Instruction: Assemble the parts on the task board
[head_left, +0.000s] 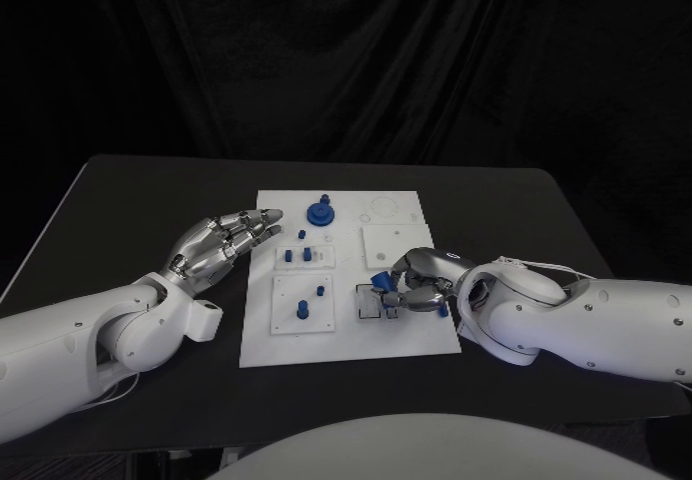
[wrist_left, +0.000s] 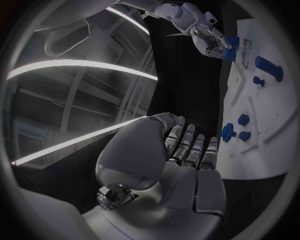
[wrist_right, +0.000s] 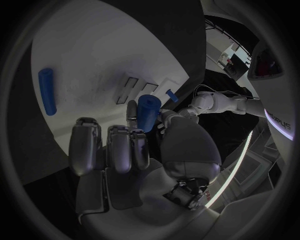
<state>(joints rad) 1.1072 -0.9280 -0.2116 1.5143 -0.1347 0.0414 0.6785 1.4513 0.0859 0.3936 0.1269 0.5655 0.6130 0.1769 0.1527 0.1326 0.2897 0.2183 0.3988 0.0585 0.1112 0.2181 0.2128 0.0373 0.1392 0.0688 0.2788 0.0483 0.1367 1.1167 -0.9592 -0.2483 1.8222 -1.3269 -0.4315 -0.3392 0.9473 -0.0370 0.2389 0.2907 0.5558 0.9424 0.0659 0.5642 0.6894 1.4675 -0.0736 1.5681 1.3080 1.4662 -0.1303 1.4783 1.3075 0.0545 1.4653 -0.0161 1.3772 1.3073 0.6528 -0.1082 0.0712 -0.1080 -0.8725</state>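
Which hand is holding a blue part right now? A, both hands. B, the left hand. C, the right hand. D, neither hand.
C: the right hand grips a blue part over the task board, while the left hand is spread with nothing in it.

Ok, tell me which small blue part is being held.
The small blue cylinder part in the right robot hand; the other blue parts sit untouched on the white task board.

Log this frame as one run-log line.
task: assemble parts | right hand: holds blue part over task board | left hand: open, beside board's left edge | blue peg: lying on board
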